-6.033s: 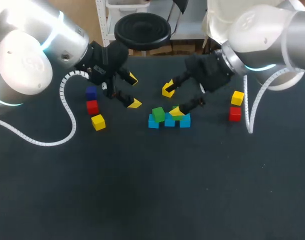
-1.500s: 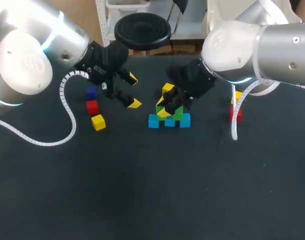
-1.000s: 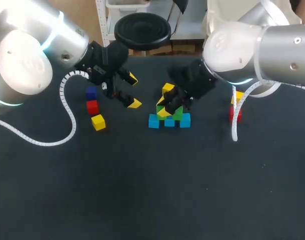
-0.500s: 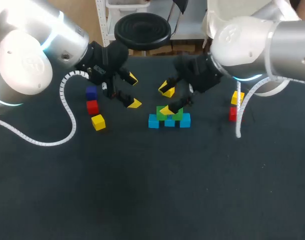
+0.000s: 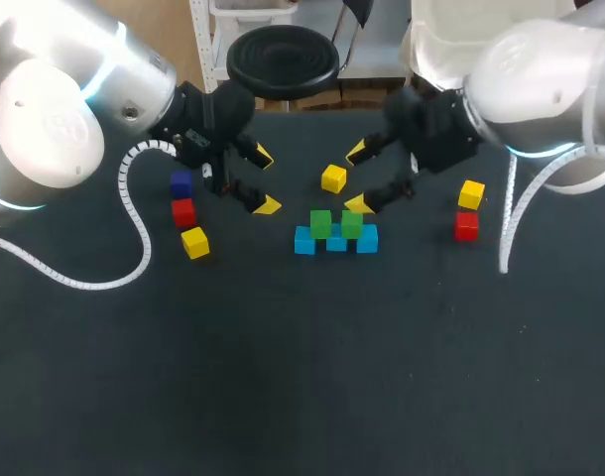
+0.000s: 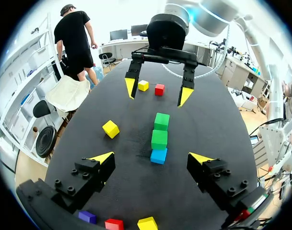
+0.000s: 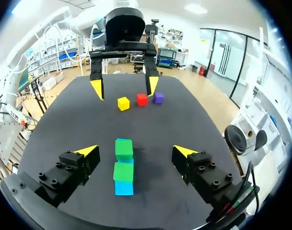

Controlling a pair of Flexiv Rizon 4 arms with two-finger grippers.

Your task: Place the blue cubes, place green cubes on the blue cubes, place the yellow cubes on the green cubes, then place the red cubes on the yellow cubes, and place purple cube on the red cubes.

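Your right gripper point(image 5: 359, 178) hangs just behind stack, fingers spread and empty. Stack: two green cubes point(image 5: 320, 222) on blue row point(image 5: 304, 242). Yellow cube point(image 5: 333, 178) sits on table beside gripper — likely next pick. Left gripper point(image 5: 265, 181) spread, empty — apparently parked out of way.

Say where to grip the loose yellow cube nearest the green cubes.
Grip the yellow cube by two opposite side faces, coming down from above. It sits flat and alone, apart from the green cubes, so its sides look free; it seems slightly turned, so the jaws probably need rotating to match.
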